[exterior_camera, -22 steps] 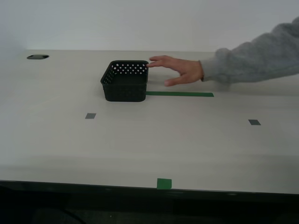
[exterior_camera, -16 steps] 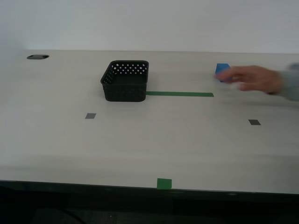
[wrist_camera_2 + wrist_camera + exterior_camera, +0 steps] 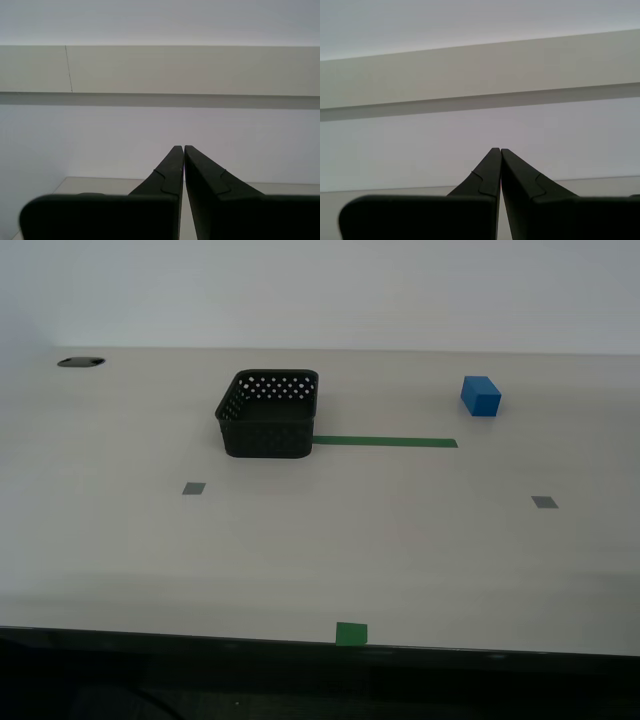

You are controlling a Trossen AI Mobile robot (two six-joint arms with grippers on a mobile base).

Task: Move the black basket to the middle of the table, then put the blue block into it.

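The black basket (image 3: 269,413) stands upright and empty on the table (image 3: 320,540), left of centre in the exterior view, at the left end of a green tape strip (image 3: 385,442). The blue block (image 3: 480,396) sits on the table to the right of it, well apart. No arm shows in the exterior view. My first gripper (image 3: 498,150) is shut and empty, pointing at a pale wall. My second gripper (image 3: 181,148) is also shut and empty, facing a wall above the table's far edge. Neither wrist view shows the basket or the block.
Two small grey squares (image 3: 194,488) (image 3: 544,502) mark the table. A green tape square (image 3: 351,633) sits at the dark front edge. A dark oval hole (image 3: 80,362) lies at the far left.
A person's hand in a grey sleeve, first beside the basket, drew back to the right and left the view. The blue block now shows on the table. The basket has not moved.
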